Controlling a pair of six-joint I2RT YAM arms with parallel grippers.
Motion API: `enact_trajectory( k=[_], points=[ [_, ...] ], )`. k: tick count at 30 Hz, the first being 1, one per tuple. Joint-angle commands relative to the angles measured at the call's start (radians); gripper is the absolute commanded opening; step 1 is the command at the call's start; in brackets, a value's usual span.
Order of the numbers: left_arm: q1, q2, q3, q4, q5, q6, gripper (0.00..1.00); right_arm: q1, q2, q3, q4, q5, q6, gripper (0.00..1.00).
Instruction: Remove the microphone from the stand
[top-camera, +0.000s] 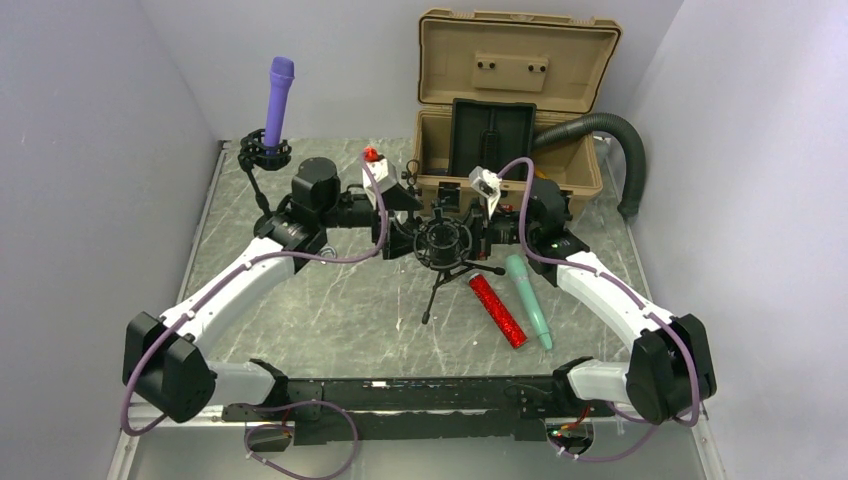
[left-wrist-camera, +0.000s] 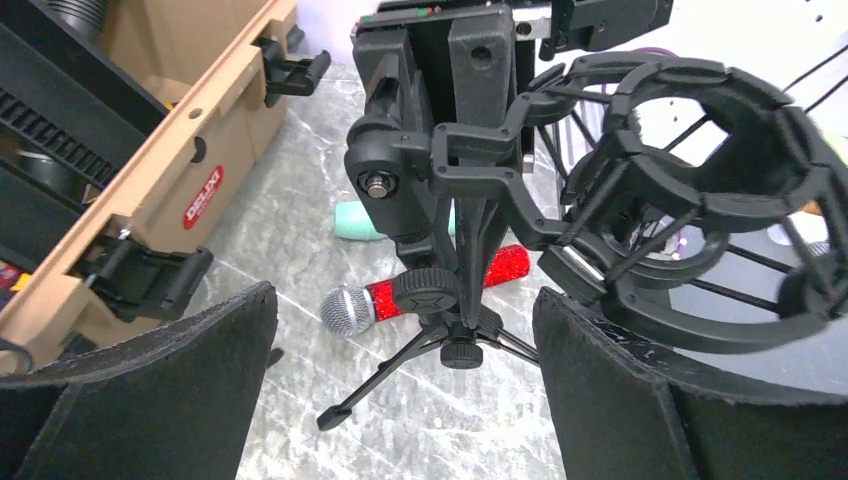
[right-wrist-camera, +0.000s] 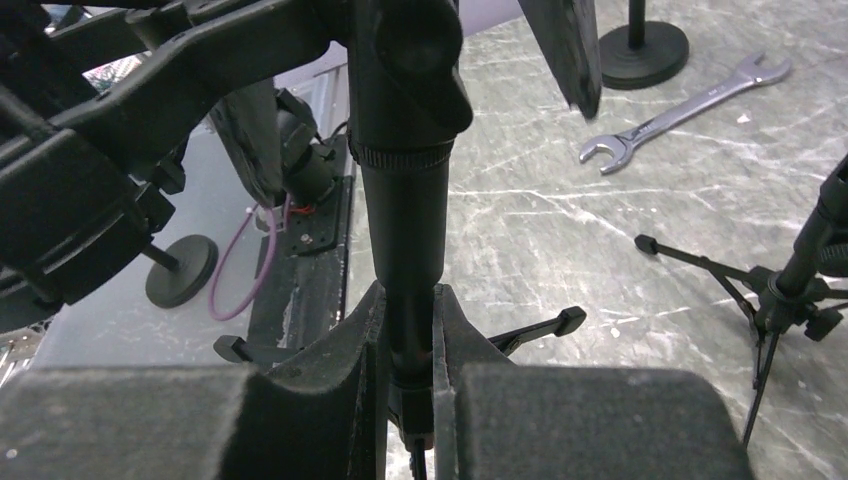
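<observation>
A black tripod stand (top-camera: 441, 243) with a ring-shaped shock mount (left-wrist-camera: 690, 200) is held up above mid-table, and the mount holds nothing. Just right of it a red glitter microphone (top-camera: 497, 310) and a teal microphone (top-camera: 528, 300) lie flat on the table. At the back left a purple microphone (top-camera: 278, 100) stands upright in another stand's clamp (top-camera: 265, 155). My left gripper (left-wrist-camera: 405, 300) is open, its pads (left-wrist-camera: 150, 390) wide apart on either side of the stand's upper part, touching nothing. My right gripper (right-wrist-camera: 410, 300) is shut on the stand's pole (right-wrist-camera: 405, 220).
An open tan case (top-camera: 510, 120) with a black hose (top-camera: 615, 140) sits at the back. In the right wrist view a wrench (right-wrist-camera: 680, 110) lies on the table near a second tripod (right-wrist-camera: 790, 290) and two round stand bases (right-wrist-camera: 640, 45).
</observation>
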Motion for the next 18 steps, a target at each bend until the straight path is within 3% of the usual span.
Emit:
enact_trajectory(
  k=[1, 12, 18],
  points=[
    [-0.014, 0.02, -0.002, 0.085, 0.054, 0.003, 0.99, -0.005, -0.047, 0.014, 0.142, -0.077, 0.062, 0.0],
    [-0.022, 0.107, 0.019, 0.265, 0.093, -0.209, 0.99, -0.003, -0.027, 0.0, 0.161, -0.09, 0.066, 0.0],
    [-0.024, 0.129, 0.029, 0.296, 0.102, -0.247, 0.9, -0.001, -0.018, 0.008, 0.165, -0.094, 0.074, 0.0]
  ],
)
